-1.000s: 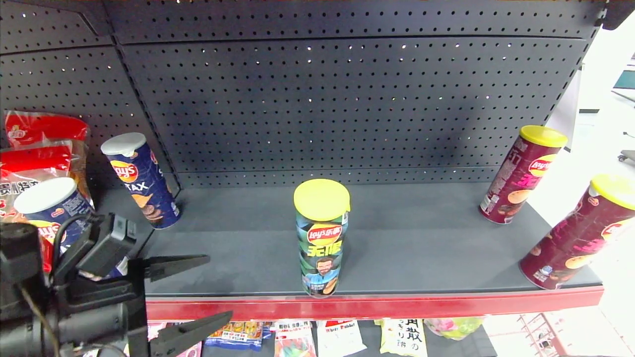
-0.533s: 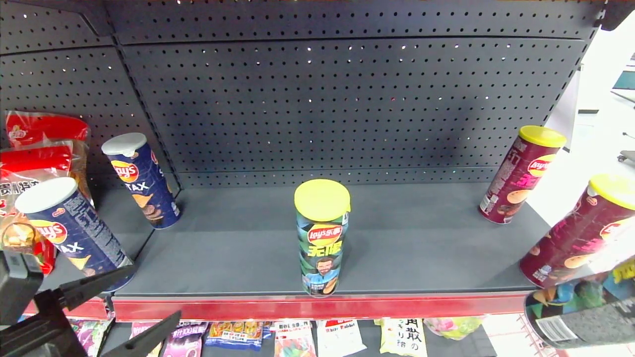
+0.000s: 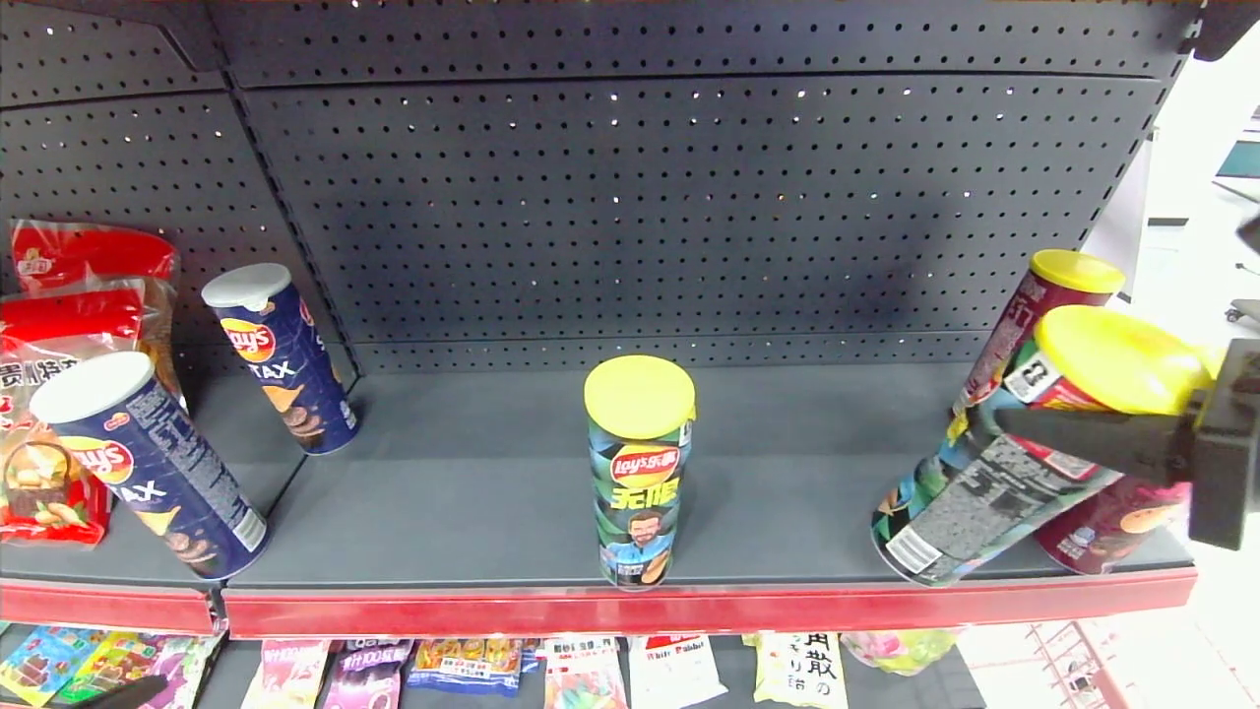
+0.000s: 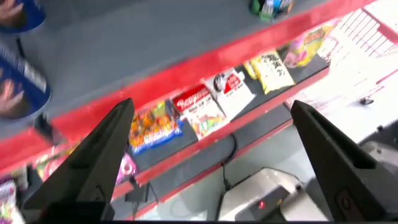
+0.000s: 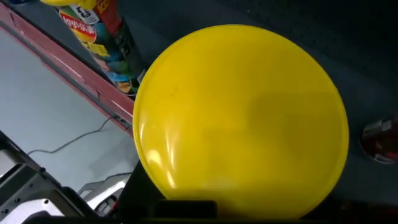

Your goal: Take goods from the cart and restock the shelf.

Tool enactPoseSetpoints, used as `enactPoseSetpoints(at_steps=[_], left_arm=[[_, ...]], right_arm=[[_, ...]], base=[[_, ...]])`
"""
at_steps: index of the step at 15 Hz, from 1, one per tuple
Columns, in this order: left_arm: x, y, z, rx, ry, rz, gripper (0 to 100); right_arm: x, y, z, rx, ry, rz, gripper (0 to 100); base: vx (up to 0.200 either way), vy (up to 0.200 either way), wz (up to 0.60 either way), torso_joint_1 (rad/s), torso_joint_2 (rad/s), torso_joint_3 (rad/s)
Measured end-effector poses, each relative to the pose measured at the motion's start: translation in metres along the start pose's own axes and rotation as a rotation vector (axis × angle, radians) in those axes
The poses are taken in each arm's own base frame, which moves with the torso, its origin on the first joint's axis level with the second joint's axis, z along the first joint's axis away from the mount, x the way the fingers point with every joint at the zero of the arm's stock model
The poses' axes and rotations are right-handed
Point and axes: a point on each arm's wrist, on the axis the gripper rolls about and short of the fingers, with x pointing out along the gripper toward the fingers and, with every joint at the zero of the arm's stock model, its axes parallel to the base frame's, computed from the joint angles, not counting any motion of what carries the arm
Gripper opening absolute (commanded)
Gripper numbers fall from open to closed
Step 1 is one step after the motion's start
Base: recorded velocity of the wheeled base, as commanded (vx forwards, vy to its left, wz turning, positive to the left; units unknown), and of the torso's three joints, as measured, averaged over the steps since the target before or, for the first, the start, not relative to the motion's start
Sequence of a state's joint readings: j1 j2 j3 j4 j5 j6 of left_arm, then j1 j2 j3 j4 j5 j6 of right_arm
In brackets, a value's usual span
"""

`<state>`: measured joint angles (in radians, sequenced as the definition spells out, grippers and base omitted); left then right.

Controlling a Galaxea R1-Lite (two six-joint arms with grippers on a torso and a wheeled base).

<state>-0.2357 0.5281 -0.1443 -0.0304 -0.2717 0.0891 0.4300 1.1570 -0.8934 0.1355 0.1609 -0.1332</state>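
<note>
My right gripper (image 3: 1063, 418) is shut on a green patterned chip can (image 3: 970, 492) with a yellow lid (image 5: 242, 118), gripping it near the top. The can leans right over the right end of the grey shelf (image 3: 472, 492), its base near the red front edge (image 3: 591, 611). I cannot tell whether the base touches the shelf. A matching green can (image 3: 638, 473) stands upright at the shelf's front middle. My left gripper (image 4: 211, 162) is open and holds nothing, below the shelf in front of the lower rack of snack bags (image 4: 205, 109).
Two maroon cans stand at the right: one at the back (image 3: 1043, 325), one at the front (image 3: 1112, 527) partly behind the held can. Two blue cans (image 3: 281, 359) (image 3: 148, 463) and red snack bags (image 3: 59, 295) are at the left. A pegboard wall (image 3: 640, 217) backs the shelf.
My right gripper rose from the lower right with the green can and moved left over the shelf's right end. My left arm moved out of the head view.
</note>
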Motion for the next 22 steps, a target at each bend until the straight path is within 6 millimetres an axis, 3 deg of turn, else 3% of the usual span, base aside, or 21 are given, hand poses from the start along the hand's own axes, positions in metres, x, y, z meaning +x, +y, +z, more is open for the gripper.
enactPoseSetpoints(at_steps=[4, 11, 18, 22], left_arm=[[-0.014, -0.004, -0.005, 0.016, -0.063, 0.014, 100], [-0.018, -0.005, -0.008, 0.024, -0.091, 0.047, 100], [-0.020, -0.005, -0.013, 0.017, -0.068, 0.080, 100], [-0.022, -0.006, -0.017, 0.016, -0.063, 0.091, 100]], right_arm=[[0.045, -0.005, 0.014, -0.015, 0.009, 0.022, 0], [0.116, -0.016, 0.044, -0.018, 0.002, 0.027, 0], [0.175, -0.010, 0.062, -0.036, -0.004, 0.078, 0], [0.200, 0.000, 0.060, -0.046, 0.016, 0.115, 0]], base=[[0.000, 0.000, 0.00, 0.000, 0.00, 0.000], [0.000, 0.000, 0.00, 0.000, 0.00, 0.000], [0.000, 0.000, 0.00, 0.000, 0.00, 0.000], [0.000, 0.000, 0.00, 0.000, 0.00, 0.000]])
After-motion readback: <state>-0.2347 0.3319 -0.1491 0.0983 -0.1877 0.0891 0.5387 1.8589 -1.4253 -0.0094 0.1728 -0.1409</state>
